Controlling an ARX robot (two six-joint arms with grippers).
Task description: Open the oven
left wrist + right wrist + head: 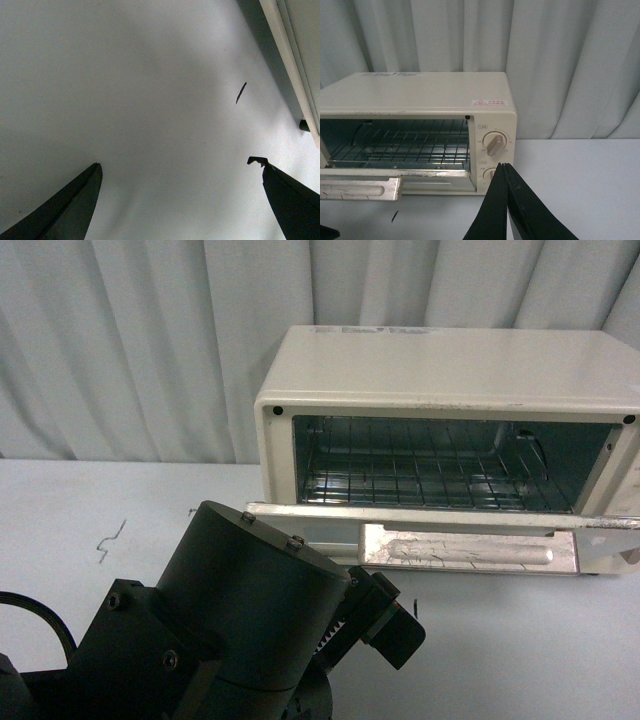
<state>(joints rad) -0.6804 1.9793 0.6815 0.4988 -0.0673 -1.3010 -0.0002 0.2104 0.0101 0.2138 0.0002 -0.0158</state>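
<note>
Oven (450, 370) on the table (90, 500), right of centre in the front view, backed by a pale curtain. Door (440, 518) is dropped down, cavity and wire rack (430, 485) exposed. Task reads as essentially done.

Risks, left to right:
- Left arm (230, 610) is low and close in front of the door's left corner. Lifting or swinging it toward the oven would likely catch the door edge, either flipping the door back up or skidding the light box along the table.
- Door handle (470, 552) hangs under the open door. Anything snagging it on the way out would tug the door.
- Right hand (504, 167) points at the control panel. If it creeps forward, it would probably nudge the lower knob beneath the upper knob (495, 143) and start the timer.

Positions:
- Left hand (177, 165): fingers spread wide, holding nothing, over bare table. Only the oven's lower edge and a foot show beside one finger, so it is near but apart.
- Right hand: fingers pressed together, empty, just before the oven's right end, not touching as far as I can tell.
</note>
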